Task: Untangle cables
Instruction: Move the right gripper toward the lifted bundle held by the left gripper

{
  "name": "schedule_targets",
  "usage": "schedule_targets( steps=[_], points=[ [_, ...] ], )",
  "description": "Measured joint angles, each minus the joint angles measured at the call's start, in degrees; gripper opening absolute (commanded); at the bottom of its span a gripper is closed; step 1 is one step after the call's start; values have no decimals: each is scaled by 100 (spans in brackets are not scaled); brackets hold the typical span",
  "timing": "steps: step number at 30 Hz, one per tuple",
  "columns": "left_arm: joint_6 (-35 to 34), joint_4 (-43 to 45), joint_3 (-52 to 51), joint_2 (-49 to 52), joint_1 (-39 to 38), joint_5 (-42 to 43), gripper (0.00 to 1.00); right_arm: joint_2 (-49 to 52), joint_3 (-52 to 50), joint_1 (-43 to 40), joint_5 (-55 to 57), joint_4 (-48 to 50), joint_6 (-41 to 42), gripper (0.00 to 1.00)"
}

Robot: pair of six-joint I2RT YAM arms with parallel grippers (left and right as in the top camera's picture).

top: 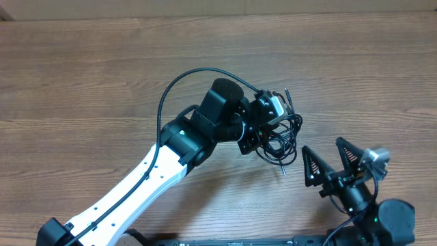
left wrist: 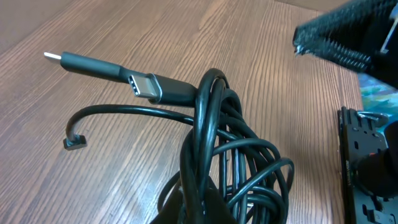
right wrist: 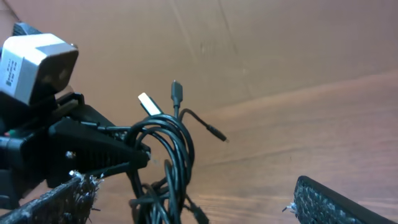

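Overhead: left gripper (top: 263, 139) sits near mid-table (top: 102, 82), jaws clamped on the cables (top: 284, 140). The bundle is just past its fingers. Right gripper (top: 330, 162) is just beside the bundle on the near right, jaws wide apart, holding nothing, no contact.

Left wrist adds detail that overhead can't resolve. A long plug (left wrist: 149, 87) lies across the top of the coil, long axis running to the upper left, metal tip outermost. One strand arcs left to a small flat plug (left wrist: 74, 142).

Right wrist gives the side view: loops hang down from the clamp and three ends stick up and out. Can't tell if the bundle touches the wood.

Room: bare wood on the far side up to the table's far edge, well apart. The near right is crowded by the right gripper.
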Motion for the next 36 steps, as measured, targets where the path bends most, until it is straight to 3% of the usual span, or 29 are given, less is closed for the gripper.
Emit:
schedule_targets(
  steps=[9,14,23,30,36],
  points=[
    [-24,0,0,0,0,2,4,2085,1598,0,-39,-1473,-155,100],
    [-46,0,0,0,0,2,4,2861,2118,0,-138,-1711,-219,100],
    [-131,33,0,0,0,2,4,3128,2153,0,-673,-1526,-236,100],
    [-330,249,0,0,0,2,4,3128,2153,0,-1172,-1285,-260,82],
    [-619,525,0,0,0,22,4,3128,2153,0,-1281,-1314,-295,75]
  ],
)
